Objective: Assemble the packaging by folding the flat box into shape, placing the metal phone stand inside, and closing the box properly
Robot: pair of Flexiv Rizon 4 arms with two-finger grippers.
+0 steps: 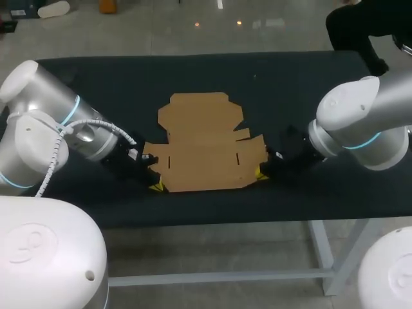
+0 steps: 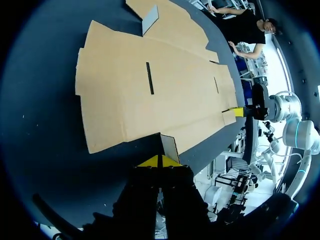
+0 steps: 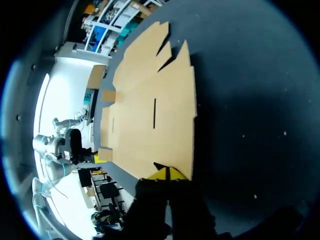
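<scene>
Closest to the head camera are two white robot housings, both cut off by the frame. Past them one flat box lies unfolded in the middle of the dark table, with two short slits in it. The left arm and right arm each reach one near corner of it. Of the left gripper and right gripper only a bit of yellow shows, and the fingers are hard to make out. From the left wrist, the left gripper is closed narrow, pressing against one small flap of the flat box that stands up just ahead of the tips. The right gripper shows small at the far corner, touching a tab. From the right wrist, the right gripper also has its tips close together, pressing against the near edge of the flat box, though the dark fingers hide the contact. The left gripper is tiny at the far corner.
</scene>
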